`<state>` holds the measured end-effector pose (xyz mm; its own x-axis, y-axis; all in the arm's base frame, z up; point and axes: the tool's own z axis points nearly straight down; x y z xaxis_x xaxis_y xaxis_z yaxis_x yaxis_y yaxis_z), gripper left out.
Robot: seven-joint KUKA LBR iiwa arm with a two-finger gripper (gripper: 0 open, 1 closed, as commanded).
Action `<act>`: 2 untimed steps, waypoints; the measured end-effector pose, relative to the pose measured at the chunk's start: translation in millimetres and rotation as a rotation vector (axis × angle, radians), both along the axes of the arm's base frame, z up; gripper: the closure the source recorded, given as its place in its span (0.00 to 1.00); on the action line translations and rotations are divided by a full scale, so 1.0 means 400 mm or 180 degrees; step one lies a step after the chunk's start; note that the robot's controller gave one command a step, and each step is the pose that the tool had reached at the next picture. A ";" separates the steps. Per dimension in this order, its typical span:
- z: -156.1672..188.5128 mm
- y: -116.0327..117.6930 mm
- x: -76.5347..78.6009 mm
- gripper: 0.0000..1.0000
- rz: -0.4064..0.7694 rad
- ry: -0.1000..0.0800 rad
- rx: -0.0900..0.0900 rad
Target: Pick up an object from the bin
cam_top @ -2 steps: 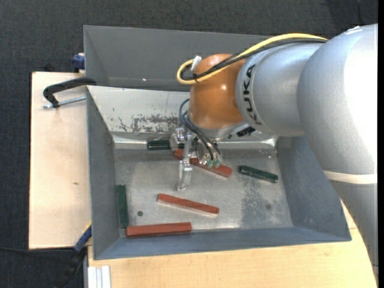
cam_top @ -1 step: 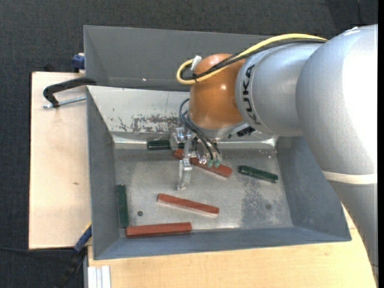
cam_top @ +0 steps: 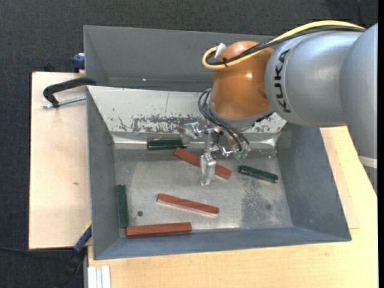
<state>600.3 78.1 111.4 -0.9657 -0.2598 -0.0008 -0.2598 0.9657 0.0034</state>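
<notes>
Jaws over the red bar near the bin's back wall; cannot tell if parted. Bar looks stiff, light, slick: you'd pinch across its narrow width, mid-length.

Red bar flat, diag., mid bin, nr back.

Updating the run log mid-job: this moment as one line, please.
pincer: low at back centre | over: slanted red bar | nearby: dark green bar on view's right, long red bar in front
</notes>
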 end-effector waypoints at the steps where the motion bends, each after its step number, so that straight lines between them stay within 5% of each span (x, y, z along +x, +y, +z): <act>1: -0.058 -0.049 -0.006 0.00 -0.0183 -0.0009 -0.0004; 2: -0.101 -0.058 -0.004 1.00 -0.0087 -0.0012 -0.0004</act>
